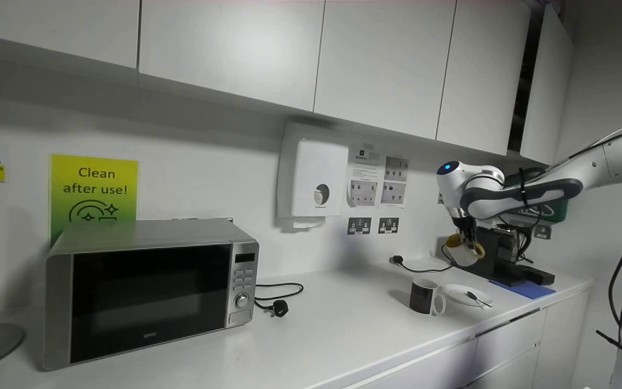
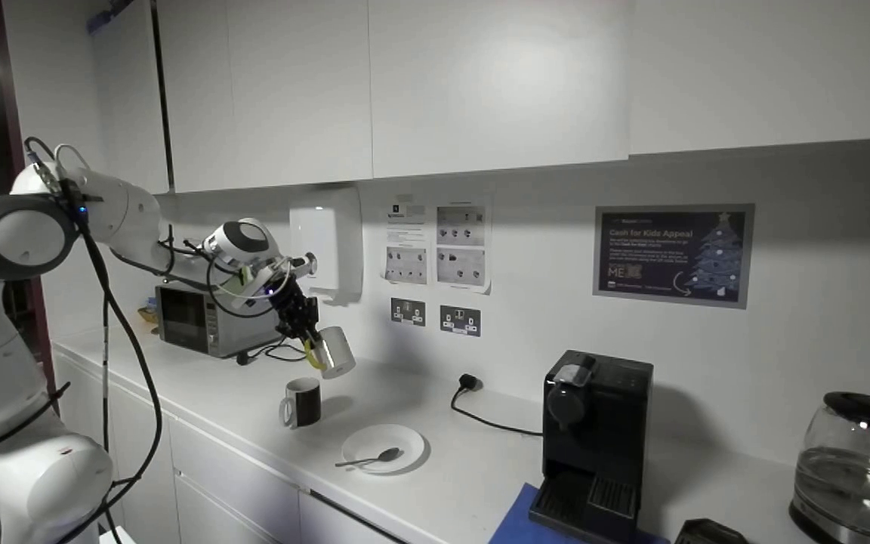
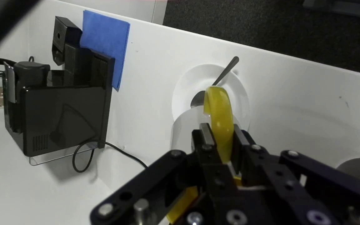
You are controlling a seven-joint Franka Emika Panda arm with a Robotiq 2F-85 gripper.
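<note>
My gripper (image 3: 221,137) is shut on the yellow handle (image 3: 219,112) of a white mug (image 2: 335,352). In an exterior view the mug (image 1: 461,255) hangs tilted in the air above the counter, with yellow showing inside it. Its white body (image 3: 181,129) is partly behind the fingers in the wrist view. Under it lies a white plate (image 2: 405,464) with a dark spoon (image 2: 388,455) on it. Beside the plate stands an upright black-and-white mug (image 1: 422,296), apart from the gripper.
A black coffee machine (image 2: 597,438) stands on a blue cloth (image 3: 105,34), its cable running along the wall. Farther along the counter is a microwave (image 1: 151,294). A glass kettle (image 2: 850,468) sits beyond the machine. Wall cabinets (image 1: 381,65) overhang the counter.
</note>
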